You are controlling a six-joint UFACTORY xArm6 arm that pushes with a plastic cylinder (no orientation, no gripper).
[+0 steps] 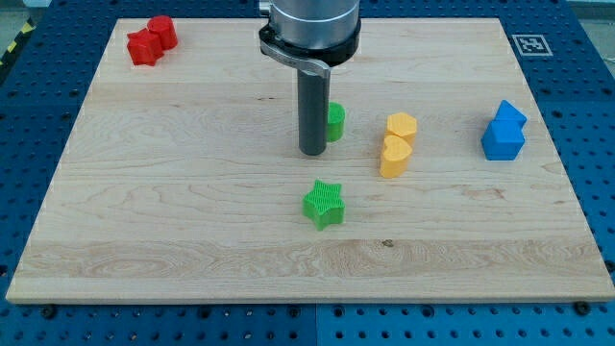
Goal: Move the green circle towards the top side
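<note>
The green circle [335,122] sits near the board's middle, partly hidden behind my dark rod. My tip [312,152] rests on the board just left of and slightly below the green circle, touching or nearly touching it. A green star [324,204] lies below my tip, well apart from it.
Two yellow blocks [398,144] stand stacked end to end right of the green circle. Two blue blocks [504,131] sit at the right. Two red blocks [152,40] sit at the top left. The wooden board [173,192] lies on a blue perforated table.
</note>
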